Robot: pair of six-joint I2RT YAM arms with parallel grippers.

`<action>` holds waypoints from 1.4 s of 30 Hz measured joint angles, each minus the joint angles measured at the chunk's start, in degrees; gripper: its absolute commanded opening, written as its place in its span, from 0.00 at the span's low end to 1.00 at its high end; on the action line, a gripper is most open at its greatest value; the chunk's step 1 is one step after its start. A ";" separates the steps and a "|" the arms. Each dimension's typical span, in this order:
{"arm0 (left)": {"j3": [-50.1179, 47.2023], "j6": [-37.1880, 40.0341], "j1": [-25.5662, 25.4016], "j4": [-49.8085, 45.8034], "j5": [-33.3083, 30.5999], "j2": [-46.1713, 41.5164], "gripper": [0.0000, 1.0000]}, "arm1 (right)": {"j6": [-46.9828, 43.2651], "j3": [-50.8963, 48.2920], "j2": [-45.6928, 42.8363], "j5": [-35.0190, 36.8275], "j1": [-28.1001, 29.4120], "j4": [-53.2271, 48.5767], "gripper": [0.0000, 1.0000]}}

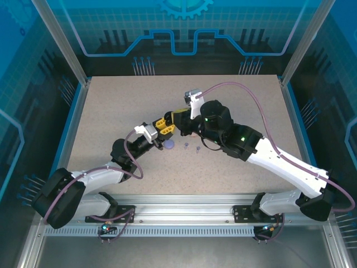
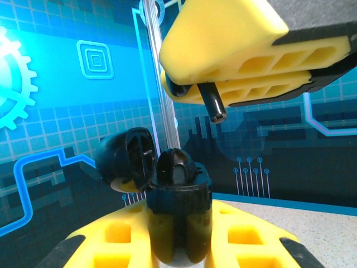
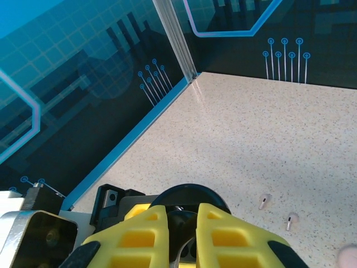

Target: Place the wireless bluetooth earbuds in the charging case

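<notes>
The left fingers (image 2: 120, 234) grip the black charging case (image 2: 178, 195) tightly, its lid open. Just above, the right fingers (image 2: 223, 33) pinch a black earbud (image 2: 212, 103) with its stem angled down toward the case. Farther off, two pale pink earbuds (image 3: 265, 201) lie on the tabletop (image 3: 251, 128).

White-black arms (image 1: 284, 162), purple cables (image 1: 234, 84), yellow pincer fingers (image 2: 223, 33), seemingly hollow-celled.
</notes>
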 measured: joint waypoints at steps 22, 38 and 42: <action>0.04 0.02 -0.33 -1.64 0.02 -0.83 0.00 | 0.04 -1.42 1.53 0.26 -0.79 0.87 0.12; 0.04 0.02 -0.48 -4.20 -0.11 -2.14 0.00 | -2.43 -3.28 1.51 -1.55 -1.42 3.13 0.09; 0.04 0.02 -0.48 -4.57 -0.24 -2.34 0.00 | -4.74 -4.20 1.40 -2.78 -1.60 4.22 0.09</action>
